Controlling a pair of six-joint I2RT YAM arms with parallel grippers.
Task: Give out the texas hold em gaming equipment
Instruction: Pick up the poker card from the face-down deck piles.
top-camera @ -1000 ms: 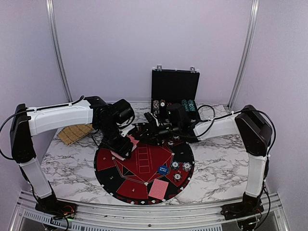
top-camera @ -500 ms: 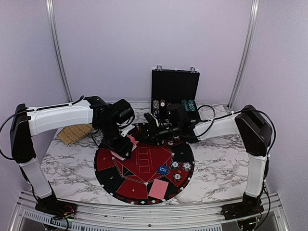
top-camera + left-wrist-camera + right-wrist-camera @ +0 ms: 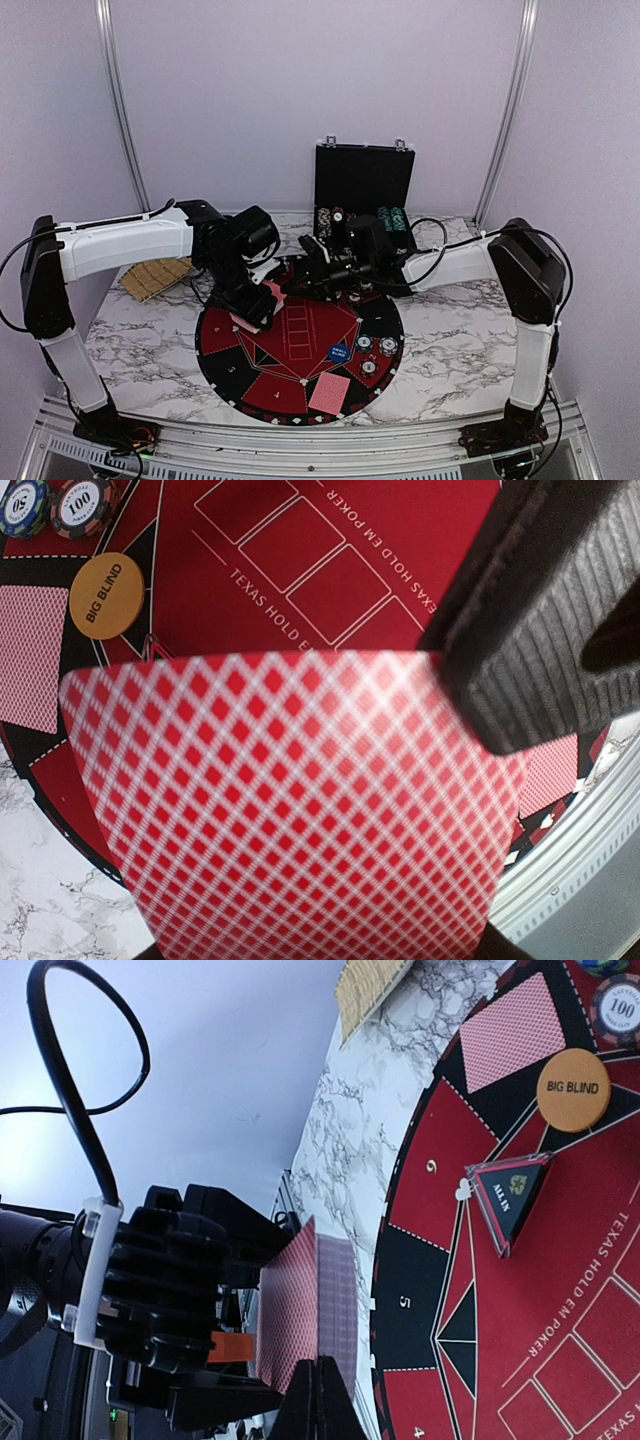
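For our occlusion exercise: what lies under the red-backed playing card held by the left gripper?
Beneath the red-backed playing card, the round black-and-red mat shows around its edges; anything directly underneath is covered.

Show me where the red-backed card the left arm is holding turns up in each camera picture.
Top external: the held card is a pink sliver over the round mat's upper left.
Left wrist: the held card fills the lower frame.
Right wrist: the held card stands upright, bottom centre-left.
Shared landmark: the round mat.
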